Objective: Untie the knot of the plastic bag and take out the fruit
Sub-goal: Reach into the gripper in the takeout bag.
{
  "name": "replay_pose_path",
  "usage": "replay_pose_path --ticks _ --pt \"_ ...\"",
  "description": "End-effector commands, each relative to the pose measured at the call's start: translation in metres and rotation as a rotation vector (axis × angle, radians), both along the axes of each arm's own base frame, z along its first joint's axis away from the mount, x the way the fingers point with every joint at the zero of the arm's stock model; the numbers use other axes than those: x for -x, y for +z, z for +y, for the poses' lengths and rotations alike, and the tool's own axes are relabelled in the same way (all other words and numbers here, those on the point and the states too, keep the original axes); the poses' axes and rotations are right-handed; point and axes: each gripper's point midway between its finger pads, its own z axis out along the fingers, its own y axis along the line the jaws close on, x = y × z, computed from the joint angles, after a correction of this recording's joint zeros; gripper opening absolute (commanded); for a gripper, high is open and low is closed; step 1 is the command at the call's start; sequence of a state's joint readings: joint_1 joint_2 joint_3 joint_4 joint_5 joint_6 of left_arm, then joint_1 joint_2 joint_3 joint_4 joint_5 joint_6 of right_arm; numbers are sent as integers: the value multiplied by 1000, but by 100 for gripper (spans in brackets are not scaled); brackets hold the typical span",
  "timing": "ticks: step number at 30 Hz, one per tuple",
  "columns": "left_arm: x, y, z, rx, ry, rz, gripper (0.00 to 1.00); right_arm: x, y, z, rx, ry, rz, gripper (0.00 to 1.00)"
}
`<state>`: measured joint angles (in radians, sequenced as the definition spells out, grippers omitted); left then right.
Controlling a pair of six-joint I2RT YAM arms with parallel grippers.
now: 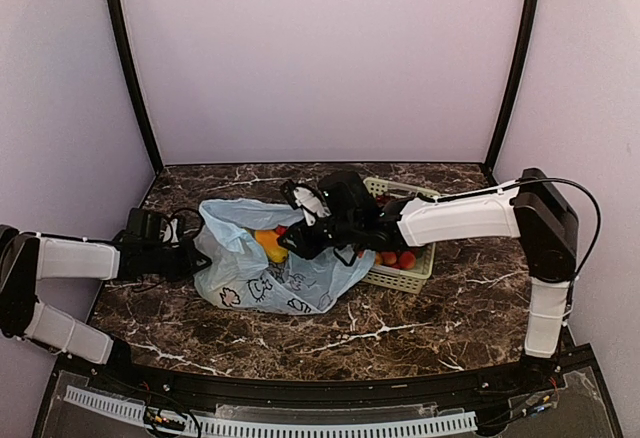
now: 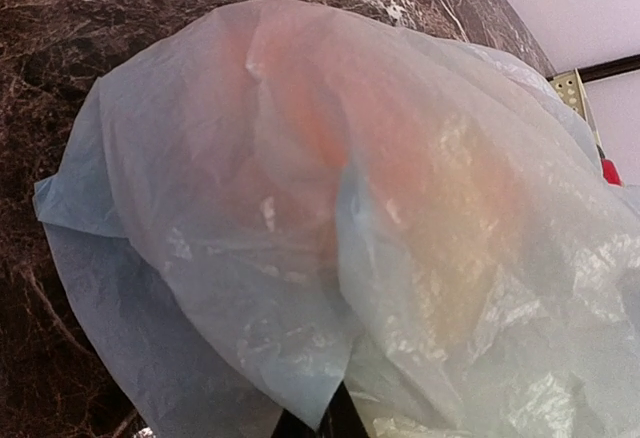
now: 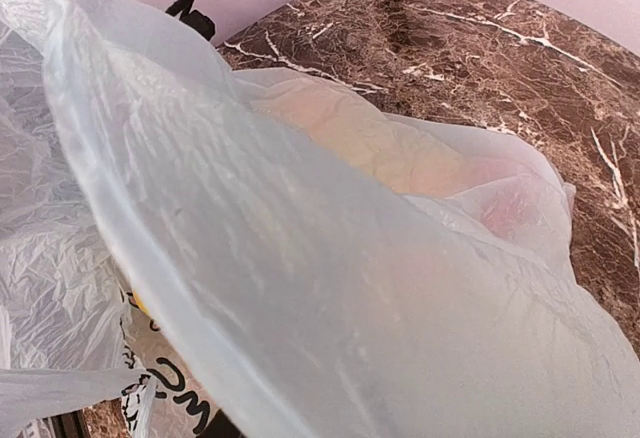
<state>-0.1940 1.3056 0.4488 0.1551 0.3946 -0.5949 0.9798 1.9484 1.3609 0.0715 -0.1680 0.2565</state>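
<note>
The light blue plastic bag point(image 1: 290, 283) lies in the middle of the table with its mouth open towards the back. No knot shows. A yellow fruit point(image 1: 270, 246) sits in the mouth. My left gripper point(image 1: 198, 258) is at the bag's left edge. In the left wrist view its fingers point(image 2: 345, 420) are pinched on a fold of the bag point(image 2: 300, 208), and orange-pink fruit point(image 2: 330, 128) shows through the film. My right gripper point(image 1: 295, 243) reaches into the mouth beside the yellow fruit. In the right wrist view the bag's film point(image 3: 300, 258) covers its jaws.
A pale green lattice basket point(image 1: 420, 276) with small red fruits point(image 1: 398, 258) stands right of the bag, under my right arm. Its corner shows in the left wrist view point(image 2: 572, 88). Dark marble table point(image 1: 450, 318) surrounds the bag; pink walls stand behind.
</note>
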Motion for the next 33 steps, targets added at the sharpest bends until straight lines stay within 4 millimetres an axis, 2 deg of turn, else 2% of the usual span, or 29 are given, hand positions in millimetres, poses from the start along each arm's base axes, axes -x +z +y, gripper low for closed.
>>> replay_pose_path --ticks 1,3,4,5,6,8,11,15,21,25,27,30,33 --pt "12 5 -3 -5 -64 2 6 -1 5 3 -35 14 3 29" --pt "15 8 -1 -28 -72 4 17 3 0 7 -37 38 23 32" --pt "16 11 1 -40 -74 -5 28 4 -2 10 -36 50 28 35" --pt "21 10 3 -50 -76 13 34 7 -4 13 -33 65 32 37" --pt "22 13 4 -58 -70 8 45 10 -7 16 -28 81 35 39" --pt "33 11 7 -65 -70 43 58 15 -12 23 -13 104 39 44" --pt "43 14 8 -55 -65 65 68 23 -21 33 4 132 53 51" --pt "61 10 7 -37 -69 123 74 32 -25 44 6 163 69 60" --pt "79 3 -8 51 -88 165 78 44 -35 62 8 215 98 71" --pt "83 -2 -17 75 -103 176 74 53 -46 71 16 252 126 75" --pt "82 -3 -20 86 -104 172 69 58 -51 75 17 272 139 77" --pt "81 -6 -22 102 -99 175 52 65 -53 81 8 312 148 81" --pt "81 -7 -26 116 -104 172 41 72 -55 86 -4 355 166 86"
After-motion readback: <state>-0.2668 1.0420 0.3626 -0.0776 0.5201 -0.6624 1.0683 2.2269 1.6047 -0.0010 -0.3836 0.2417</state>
